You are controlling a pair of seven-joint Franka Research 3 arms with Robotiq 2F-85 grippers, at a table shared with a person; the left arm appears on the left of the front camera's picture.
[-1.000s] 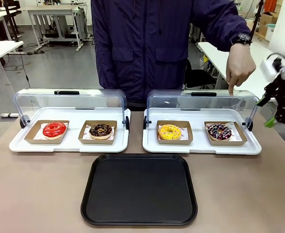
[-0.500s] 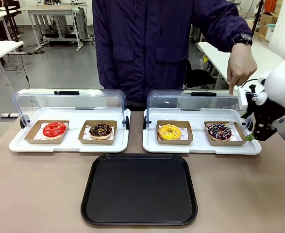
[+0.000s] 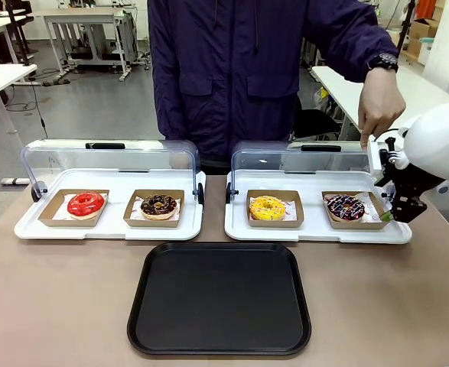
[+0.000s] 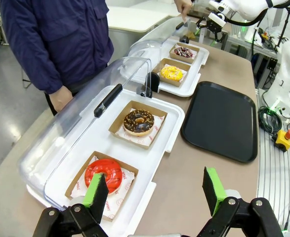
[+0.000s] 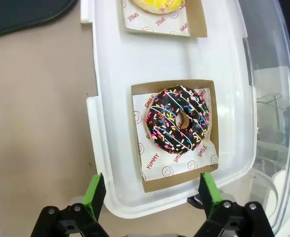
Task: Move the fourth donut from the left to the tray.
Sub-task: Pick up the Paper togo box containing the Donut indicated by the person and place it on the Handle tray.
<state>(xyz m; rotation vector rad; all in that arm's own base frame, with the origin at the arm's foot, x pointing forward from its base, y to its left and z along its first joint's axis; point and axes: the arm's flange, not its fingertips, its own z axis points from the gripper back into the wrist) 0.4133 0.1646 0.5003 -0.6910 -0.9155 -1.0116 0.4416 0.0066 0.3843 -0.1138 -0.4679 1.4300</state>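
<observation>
The right end effector (image 5: 151,190) is released, jaws wide, over the right end of a white lidded tray (image 3: 316,229). Just beyond its fingertips the fourth donut (image 5: 164,128) sits in its cardboard holder on that tray. The left end effector (image 4: 154,186) is also released. The black tray (image 3: 220,298) lies on the counter nearer the robot. A person's hand (image 3: 379,103) points down at the lid.

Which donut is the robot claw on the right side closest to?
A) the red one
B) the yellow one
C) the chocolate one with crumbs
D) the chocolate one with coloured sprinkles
D: the right gripper, jaws open, points at the sprinkled chocolate donut, which lies just ahead of its fingers.
</observation>
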